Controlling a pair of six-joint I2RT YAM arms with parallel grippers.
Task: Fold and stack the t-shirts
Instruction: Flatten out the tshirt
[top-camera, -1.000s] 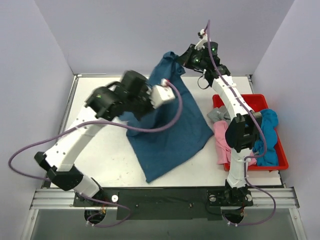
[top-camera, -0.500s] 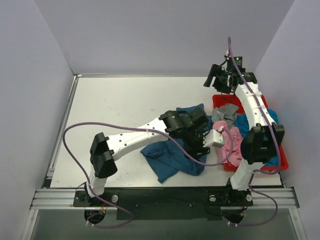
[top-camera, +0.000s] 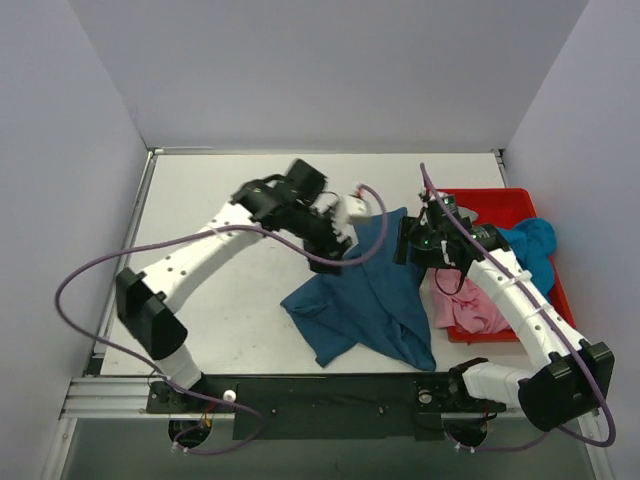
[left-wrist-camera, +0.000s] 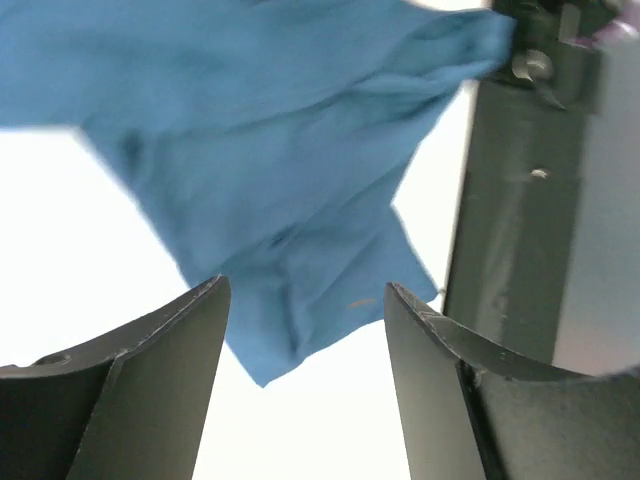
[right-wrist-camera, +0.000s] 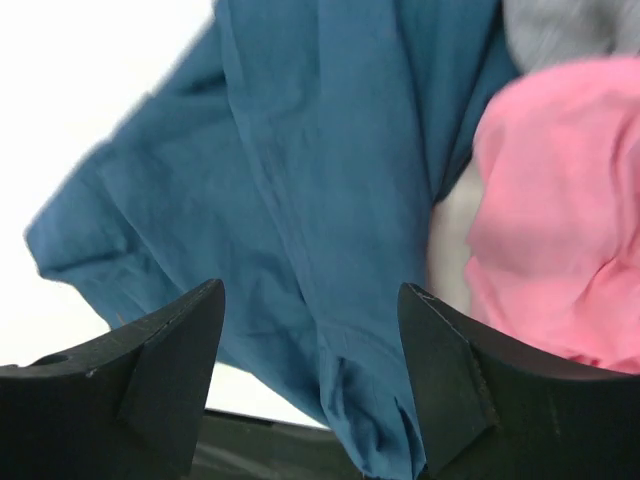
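A dark teal-blue t-shirt (top-camera: 365, 295) lies crumpled on the table's right middle, its right edge next to the red tray (top-camera: 500, 194). My left gripper (top-camera: 332, 244) hovers open over the shirt's upper left part, with nothing between its fingers (left-wrist-camera: 160, 380). My right gripper (top-camera: 405, 240) is open too, just above the shirt's upper right edge. In the right wrist view the teal shirt (right-wrist-camera: 300, 180) fills the space under the jaws. The pink t-shirt (top-camera: 468, 306) and turquoise t-shirt (top-camera: 532, 240) lie in the tray. A patch of grey t-shirt (right-wrist-camera: 570, 25) shows beside the pink one (right-wrist-camera: 560, 230).
The red tray stands against the right wall. The white table top (top-camera: 220, 300) is bare left of the shirt and along the back. The black front rail (top-camera: 320, 395) runs close below the shirt's lower hem. The right forearm (top-camera: 520, 300) crosses over the tray.
A second ago both grippers held the teal shirt spread up high. They have let go, the shirt has dropped in a heap, and both grippers now hang open over it.
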